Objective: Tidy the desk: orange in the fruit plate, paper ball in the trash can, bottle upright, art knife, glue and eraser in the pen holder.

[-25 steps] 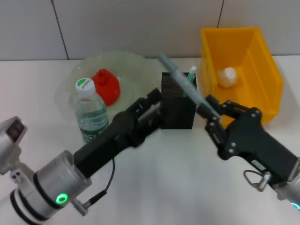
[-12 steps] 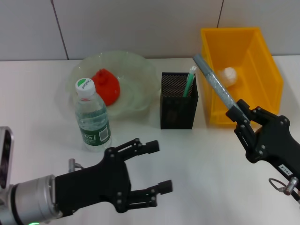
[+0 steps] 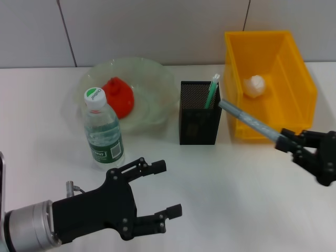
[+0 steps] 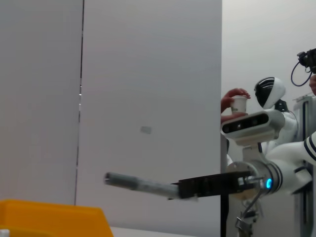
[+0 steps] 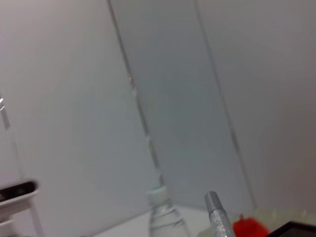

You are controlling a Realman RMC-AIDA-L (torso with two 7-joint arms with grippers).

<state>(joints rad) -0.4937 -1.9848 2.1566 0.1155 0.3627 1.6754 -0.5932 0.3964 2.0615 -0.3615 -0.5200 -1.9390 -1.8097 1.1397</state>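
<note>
While our right hand (image 3: 294,146) grips the grey knife (image 3: 249,122) slanting beside the pen holder (image 3: 198,113) and our left hand (image 3: 149,197) hovers spread and empty, we must next tip the knife upright over the holder.

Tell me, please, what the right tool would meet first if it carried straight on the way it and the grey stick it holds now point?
Probably the pen holder. The right tool holds the grey stick aimed toward the holder's upper right rim, its tip just short of it in front of the yellow bin. Depth is unclear, so it might pass above the rim.
</note>
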